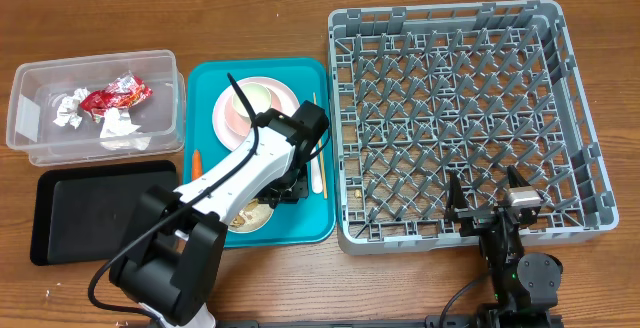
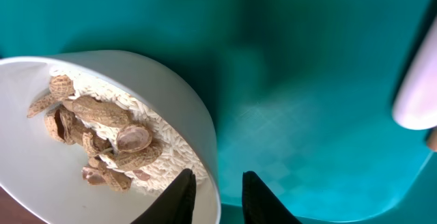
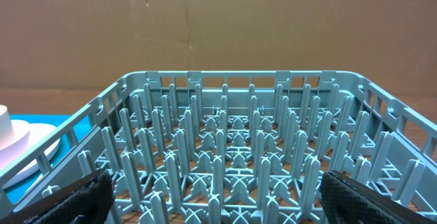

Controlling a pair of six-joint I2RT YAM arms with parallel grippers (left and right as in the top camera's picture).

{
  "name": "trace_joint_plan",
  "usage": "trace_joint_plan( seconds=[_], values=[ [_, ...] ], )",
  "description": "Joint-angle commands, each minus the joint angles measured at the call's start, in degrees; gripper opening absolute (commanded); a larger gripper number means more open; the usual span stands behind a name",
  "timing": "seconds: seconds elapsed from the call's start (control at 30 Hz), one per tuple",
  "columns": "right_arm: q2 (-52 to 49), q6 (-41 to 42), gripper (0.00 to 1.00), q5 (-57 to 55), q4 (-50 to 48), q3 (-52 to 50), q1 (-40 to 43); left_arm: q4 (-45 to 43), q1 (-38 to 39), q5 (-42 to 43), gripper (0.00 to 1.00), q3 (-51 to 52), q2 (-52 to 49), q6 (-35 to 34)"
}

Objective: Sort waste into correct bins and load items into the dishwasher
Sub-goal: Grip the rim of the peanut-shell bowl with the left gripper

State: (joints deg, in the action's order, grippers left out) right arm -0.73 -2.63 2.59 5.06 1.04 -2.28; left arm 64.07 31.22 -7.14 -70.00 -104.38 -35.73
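A white bowl point(image 2: 41, 183) holding white rice point(image 2: 171, 152) and beige peanut shells point(image 2: 102, 118) sits on the teal tray point(image 2: 307, 80). My left gripper point(image 2: 217, 176) straddles its rim, one finger inside and one outside, with a small gap on each side. From overhead the left gripper point(image 1: 285, 183) sits low over the tray beside that bowl point(image 1: 248, 218). My right gripper point(image 1: 490, 193) stands wide open at the near edge of the grey dish rack point(image 1: 450, 28), nothing between its fingers. The wrist view shows the right gripper point(image 3: 218, 197) facing the rack's pegs point(image 3: 232, 135).
A pink plate point(image 1: 228, 118) with a white bowl point(image 1: 255, 98) on it, a white fork point(image 1: 318, 173) and an orange carrot point(image 1: 197, 163) share the teal tray point(image 1: 300, 230). The clear tub point(image 1: 40, 98) holds napkins point(image 1: 120, 128) and a red wrapper point(image 1: 115, 95). A black tray point(image 1: 90, 208) lies below it.
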Motion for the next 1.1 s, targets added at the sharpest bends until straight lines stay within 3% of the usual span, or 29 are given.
trace_joint_plan(
  seconds=[0.0,0.57,1.07],
  values=[
    [0.4,-0.2,1.0,0.1,-0.4,-0.6,0.1,0.4,0.3,-0.3,0.24,0.5,-1.0,-0.7],
    [0.4,-0.2,1.0,0.1,-0.4,-0.6,0.1,1.7,0.3,-0.3,0.18,0.5,-1.0,-0.7],
    [0.4,-0.2,1.0,0.1,-0.4,-0.6,0.1,1.9,0.3,0.5,0.2,0.5,-1.0,-0.7]
  ],
)
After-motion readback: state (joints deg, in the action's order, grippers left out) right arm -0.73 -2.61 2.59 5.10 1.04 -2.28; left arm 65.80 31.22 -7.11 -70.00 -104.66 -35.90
